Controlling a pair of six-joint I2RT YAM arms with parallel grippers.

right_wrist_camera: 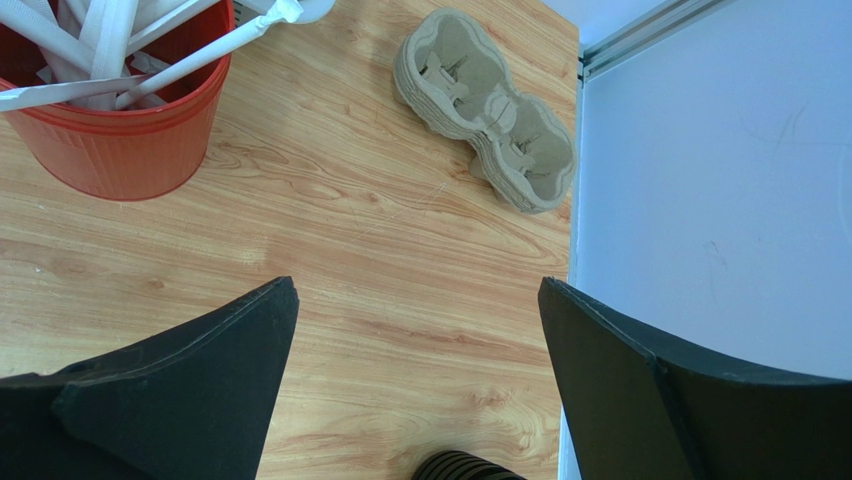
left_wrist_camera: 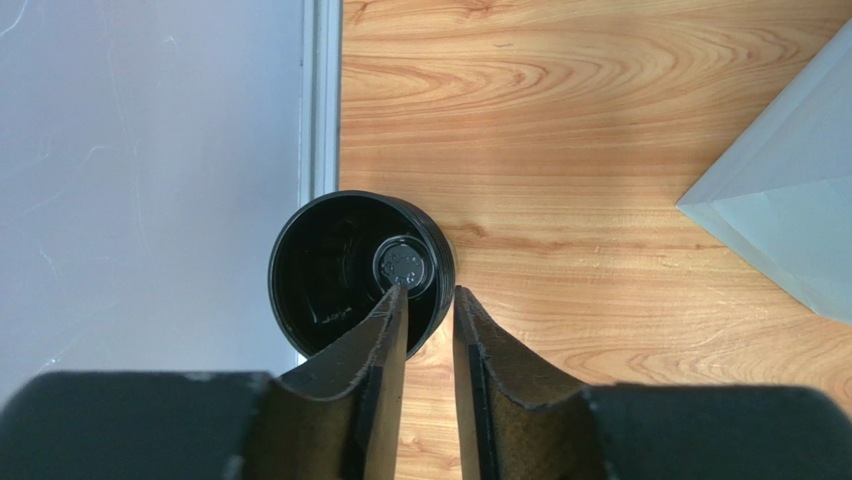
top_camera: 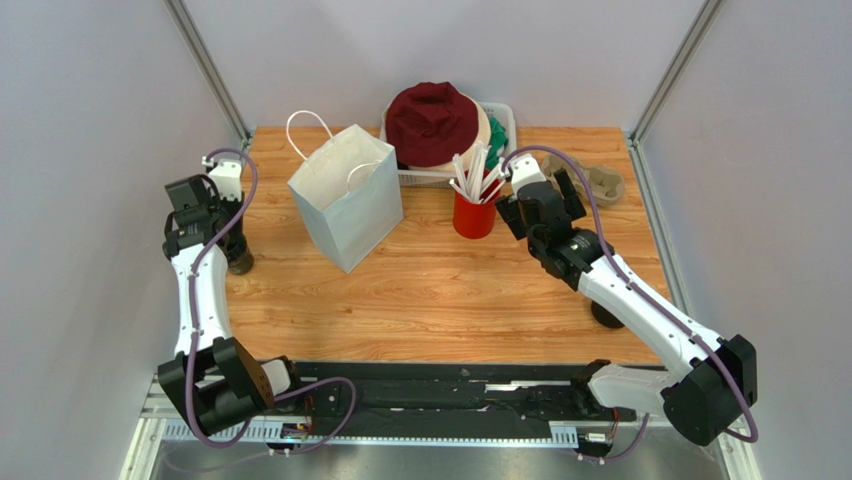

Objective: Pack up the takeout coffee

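The takeout coffee, a black lidless cup (left_wrist_camera: pixel 350 270), black inside, stands at the table's left edge (top_camera: pixel 238 262). My left gripper (left_wrist_camera: pixel 430 290) hangs right above it (top_camera: pixel 230 245), slightly open: one fingertip sits over the cup's inside, the other outside its wall, with nothing pinched. My right gripper (right_wrist_camera: pixel 417 285) is wide open and empty over bare wood at the right (top_camera: pixel 548 205).
A white paper bag (top_camera: pixel 348 195) stands open in the middle. To its right is a red cup of wrapped straws (top_camera: pixel 474 212), a white basket (top_camera: pixel 505 115) with a maroon hat, and a cardboard cup carrier (right_wrist_camera: pixel 490 110). A black ribbed round item (right_wrist_camera: pixel 465 468) sits near the right edge.
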